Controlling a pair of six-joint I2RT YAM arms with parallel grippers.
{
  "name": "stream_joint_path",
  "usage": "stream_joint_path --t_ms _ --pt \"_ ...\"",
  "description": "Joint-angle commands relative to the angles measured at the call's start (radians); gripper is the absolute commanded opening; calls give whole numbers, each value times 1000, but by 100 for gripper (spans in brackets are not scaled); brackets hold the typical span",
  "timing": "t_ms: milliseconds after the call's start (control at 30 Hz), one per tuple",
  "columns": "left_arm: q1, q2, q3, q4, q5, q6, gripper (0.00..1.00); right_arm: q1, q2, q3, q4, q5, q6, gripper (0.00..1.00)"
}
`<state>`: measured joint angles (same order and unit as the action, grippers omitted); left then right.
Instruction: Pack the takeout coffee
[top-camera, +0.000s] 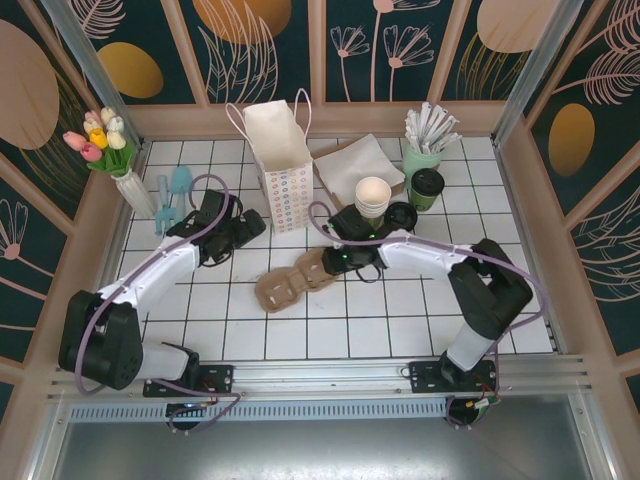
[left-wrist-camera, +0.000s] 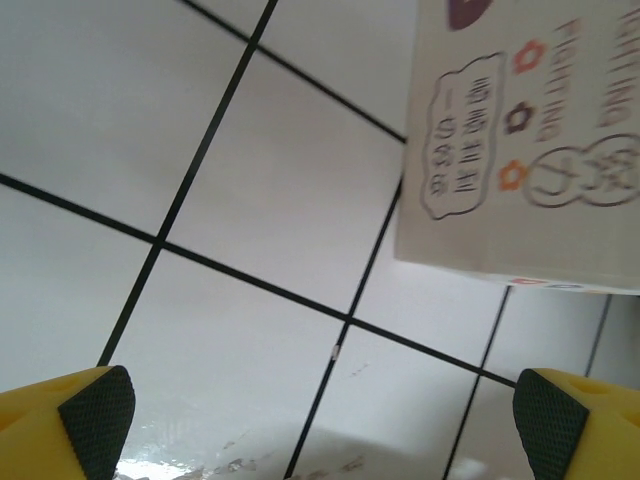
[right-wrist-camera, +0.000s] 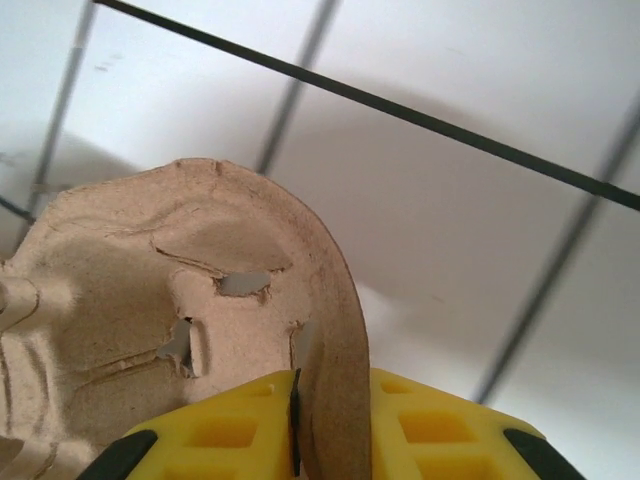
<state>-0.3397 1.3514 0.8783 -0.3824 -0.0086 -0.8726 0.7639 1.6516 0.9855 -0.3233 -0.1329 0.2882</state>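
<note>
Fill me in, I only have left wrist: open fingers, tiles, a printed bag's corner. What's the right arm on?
Observer: The right gripper pinches the rim of the cardboard cup carrier, near the table's centre.
Operator: Coffee in it?
Observer: No. The takeout coffee, lid on, stands upright at the back right, beside the mint green holder.
Operator: Bag ready?
Observer: The paper bag stands upright at the back centre, mouth open.
</note>
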Motion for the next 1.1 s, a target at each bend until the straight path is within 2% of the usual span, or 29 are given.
stream_joint_path --t_ms 0,267,333,533,667,800,933,1033,1067 --pt "-4 -43 32 44 13 40 98 -38 -75 -78 -70 60 34 22" --pt "-4 -119 88 116 151 54 98 -187 -231 -207 -148 81 48 23" --pt "-4 -132 119 117 148 45 98 -211 -261 -243 -158 82 49 23" --pt "-4 -130 205 52 145 52 99 -379 -327 -293 -167 54 59 24" --pt "-4 -104 291 32 145 62 99 -408 -343 -286 -154 39 40 28" --pt "-4 -23 405 -32 101 99 98 -408 -343 -254 -149 57 22 39" --pt "-4 99 563 -185 11 136 96 -404 -370 -197 -172 80 29 60" --pt "-4 179 656 -257 -19 157 93 -397 -429 -168 -159 81 38 70" --pt "-4 206 693 -281 -24 162 92 -393 -449 -158 -155 82 42 82"
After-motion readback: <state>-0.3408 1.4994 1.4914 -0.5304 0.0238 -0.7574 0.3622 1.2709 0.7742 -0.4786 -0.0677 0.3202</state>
